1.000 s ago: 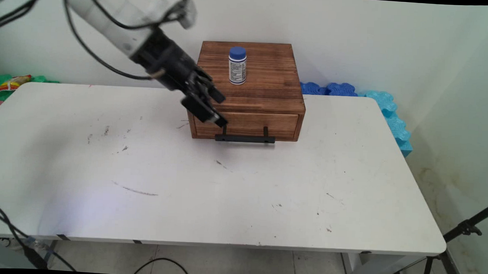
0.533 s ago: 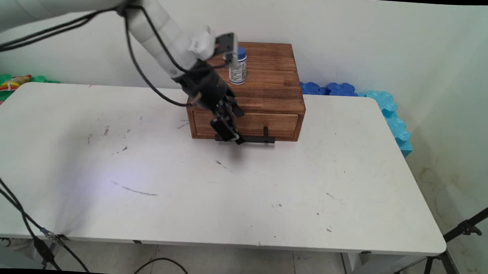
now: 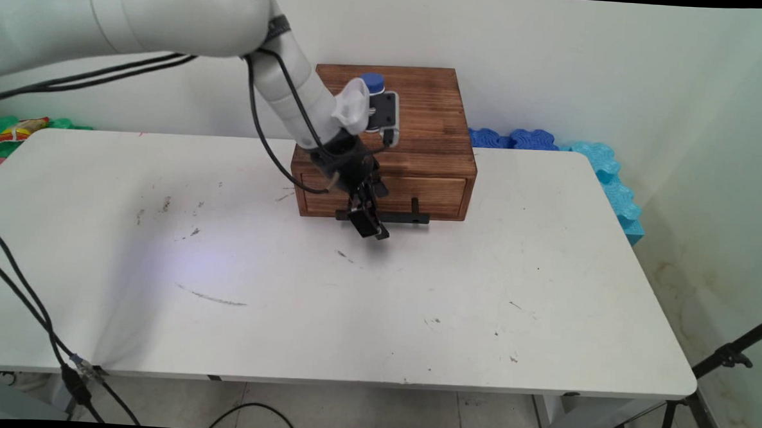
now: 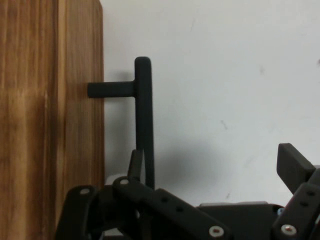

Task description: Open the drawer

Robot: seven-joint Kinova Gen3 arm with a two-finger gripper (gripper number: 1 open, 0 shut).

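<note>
At the near face of the wooden drawer box (image 3: 391,134), toward the far middle of the desk (image 3: 326,289), the hand (image 3: 369,225) hangs low over the left end of the black bar handle (image 3: 397,217). Over the last second it has swung in from the left of the box and come down, from level with the drawer front to the handle itself. Seen from the camera on the hand, its two fingers stand well apart: one finger (image 4: 135,167) lies on the drawer side of the bar handle (image 4: 143,120), the other (image 4: 295,167) well out over bare desk, so the bar sits between them (much closer to the drawer-side finger). Nothing is clamped yet; whether the near finger actually touches the bar cannot be told. The drawer front (image 3: 420,196) sits flush in the box, closed as it was a second ago. A white bottle with a blue cap (image 3: 372,84) stands on top of the box, now mostly hidden behind the wrist. Blue foam pieces (image 3: 551,144) lie beyond the desk's far right edge.
</note>
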